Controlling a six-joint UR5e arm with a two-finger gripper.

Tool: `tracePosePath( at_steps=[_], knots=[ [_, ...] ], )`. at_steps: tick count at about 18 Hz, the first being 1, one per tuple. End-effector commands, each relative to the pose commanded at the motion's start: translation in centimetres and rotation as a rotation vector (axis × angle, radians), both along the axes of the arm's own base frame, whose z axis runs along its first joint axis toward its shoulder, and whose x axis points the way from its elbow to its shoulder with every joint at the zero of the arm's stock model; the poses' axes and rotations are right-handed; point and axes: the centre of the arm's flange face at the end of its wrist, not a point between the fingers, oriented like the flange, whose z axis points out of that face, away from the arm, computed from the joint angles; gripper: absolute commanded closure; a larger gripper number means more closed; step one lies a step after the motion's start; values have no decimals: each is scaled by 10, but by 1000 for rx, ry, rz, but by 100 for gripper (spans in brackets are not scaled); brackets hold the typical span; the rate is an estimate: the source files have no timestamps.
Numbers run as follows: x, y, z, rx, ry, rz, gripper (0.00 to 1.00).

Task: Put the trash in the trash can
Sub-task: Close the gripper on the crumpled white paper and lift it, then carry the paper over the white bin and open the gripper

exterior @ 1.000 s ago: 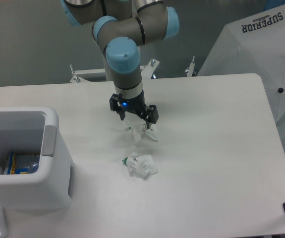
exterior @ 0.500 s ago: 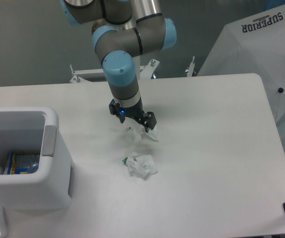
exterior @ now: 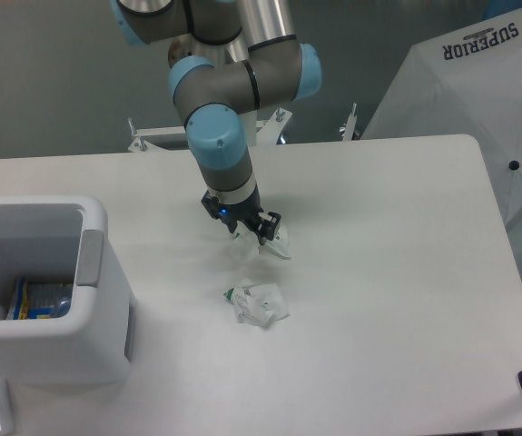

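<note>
Fingers [exterior: 250,238] down on far wrapper [exterior: 262,245] mid-desk [exterior: 397,272], apparently pinching it for transfer to bin [exterior: 97,272]; near wrapper [exterior: 259,303] untouched.

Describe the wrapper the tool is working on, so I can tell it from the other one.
Start at the white trash can on the table's left edge and look right to two crumpled white wrappers. The one meant lies farther back, directly under the tool; the other wrapper lies alone, nearer the camera.

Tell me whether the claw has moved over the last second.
Yes. The claw has moved down, closing in on the upper wrapper.
</note>
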Motion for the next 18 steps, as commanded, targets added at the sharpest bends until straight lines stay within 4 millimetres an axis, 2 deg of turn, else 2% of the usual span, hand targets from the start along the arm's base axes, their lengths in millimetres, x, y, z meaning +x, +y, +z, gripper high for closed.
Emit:
tracePosePath(
  at_steps=[4,7,9,13,18],
  knots=[
    [-1,3,3,9,2,-3,97],
    [-2,5,10,23,7,-4,98],
    [-7,8,23,43,23,-1,98],
    [-22,14,98,229,38,27,98],
    [-51,-15,177,550,-53,163,98]
  ],
)
